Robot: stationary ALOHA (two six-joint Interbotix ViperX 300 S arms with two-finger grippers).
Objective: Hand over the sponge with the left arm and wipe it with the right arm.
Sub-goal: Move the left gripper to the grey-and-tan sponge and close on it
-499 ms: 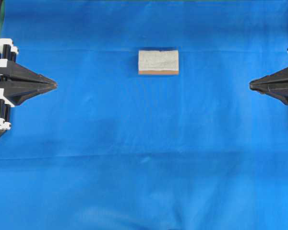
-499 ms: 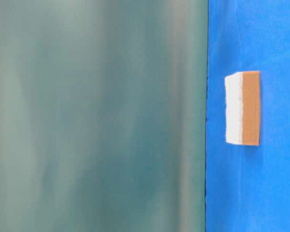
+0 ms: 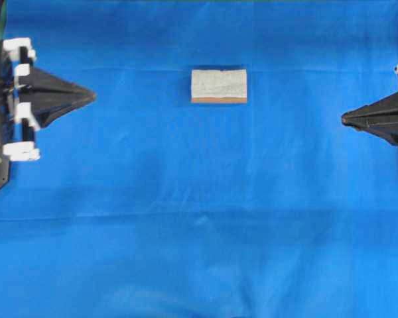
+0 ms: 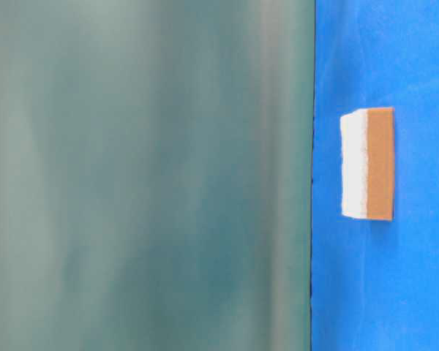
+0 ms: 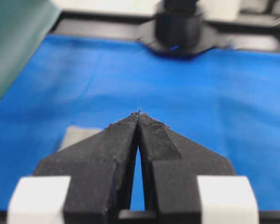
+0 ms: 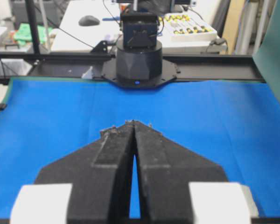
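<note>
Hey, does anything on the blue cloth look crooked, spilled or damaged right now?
Nothing stands out. The sponge lies flat and square on the blue cloth, intact, orange-brown layer along one edge. The left gripper and right gripper are both shut and well clear of it. The cloth has only faint creases, no spills.

You had a blue cloth (image 3: 186,218) over the surface, matt and soft-looking, with faint creases and gentle ripples. The sponge (image 3: 219,86) showed a rough, speckled grey-white foam top and a thin orange-brown layer of finer, flat texture along one edge. The left pincer (image 5: 139,116) looked like matt black plastic with a grainy, slightly frayed face at the tips, and the right pincer (image 6: 133,125) had the same look. The white fittings (image 5: 39,198) behind them looked smooth and plain.
</note>
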